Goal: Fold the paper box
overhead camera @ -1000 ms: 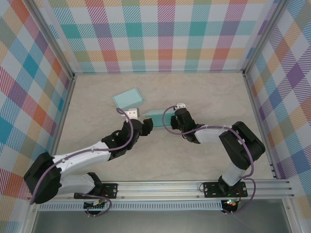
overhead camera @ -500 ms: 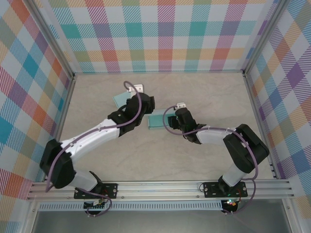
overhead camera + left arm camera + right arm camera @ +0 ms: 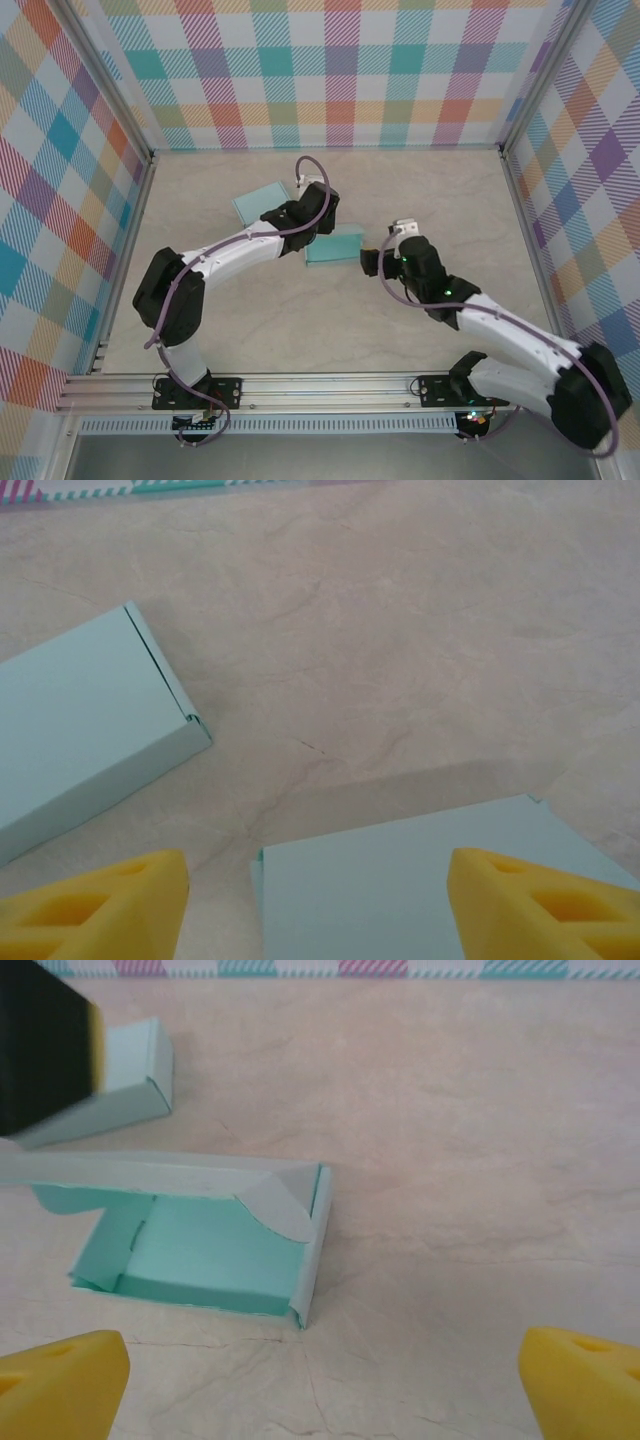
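The paper box [image 3: 335, 246] is pale teal and lies in the middle of the table. In the right wrist view the box [image 3: 200, 1255] is partly open, its lid held a little above the tray with a curved flap at the right end. My left gripper [image 3: 325, 227] hangs open over the far side of the box. Its yellow fingertips [image 3: 100, 905] straddle the lid panel [image 3: 400, 880], and the left one stands clear of the lid's edge. My right gripper [image 3: 368, 262] is open just right of the box, with bare table between its fingertips [image 3: 580, 1380].
A second, closed teal box [image 3: 262, 203] lies at the back left of the first, also seen as a box [image 3: 80, 720] in the left wrist view. Checked walls [image 3: 340, 70] surround the table. There is free table to the right and toward the front.
My left arm has shifted toward the back, over the box. My right gripper has opened wide and drawn back to the right of the box.
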Motion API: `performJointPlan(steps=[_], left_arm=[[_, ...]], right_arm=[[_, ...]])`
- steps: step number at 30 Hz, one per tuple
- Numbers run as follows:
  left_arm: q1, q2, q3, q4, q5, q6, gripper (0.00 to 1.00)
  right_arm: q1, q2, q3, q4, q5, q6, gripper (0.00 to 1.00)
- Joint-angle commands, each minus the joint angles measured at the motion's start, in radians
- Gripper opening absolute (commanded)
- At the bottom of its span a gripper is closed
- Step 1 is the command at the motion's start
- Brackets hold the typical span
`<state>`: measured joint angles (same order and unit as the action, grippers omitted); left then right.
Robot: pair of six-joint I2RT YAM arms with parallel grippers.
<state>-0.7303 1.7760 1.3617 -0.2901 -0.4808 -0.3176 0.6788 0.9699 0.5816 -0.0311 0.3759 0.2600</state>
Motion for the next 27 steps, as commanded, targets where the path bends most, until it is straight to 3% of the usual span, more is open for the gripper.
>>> performJointPlan(steps=[1,5,8,23,26,27], left_arm=[[0.009,0.034,0.025,-0.039,0.028,-0.004,0.67],[0.009,0.06,0.005,-0.038,0.028,-0.026,0.66],[0.01,0.069,-0.016,-0.037,0.029,-0.038,0.65],[0.007,0.092,-0.166,0.041,0.026,-0.105,0.65],[0.005,0.095,-0.184,0.05,0.021,-0.113,0.65],[0.003,0.095,-0.19,0.053,0.019,-0.116,0.64]], right_arm=[[0.005,-0.153,-0.027,-0.159,0.045,-0.027,1.0],[0.002,-0.337,-0.055,-0.183,0.036,-0.066,1.0],[0.002,-0.365,-0.034,-0.211,0.046,-0.056,1.0],[-0.026,-0.238,-0.013,-0.047,0.118,-0.018,1.0],[-0.039,-0.218,-0.003,-0.094,0.267,0.168,1.0],[-0.051,-0.209,0.004,-0.095,0.258,0.163,1.0]])
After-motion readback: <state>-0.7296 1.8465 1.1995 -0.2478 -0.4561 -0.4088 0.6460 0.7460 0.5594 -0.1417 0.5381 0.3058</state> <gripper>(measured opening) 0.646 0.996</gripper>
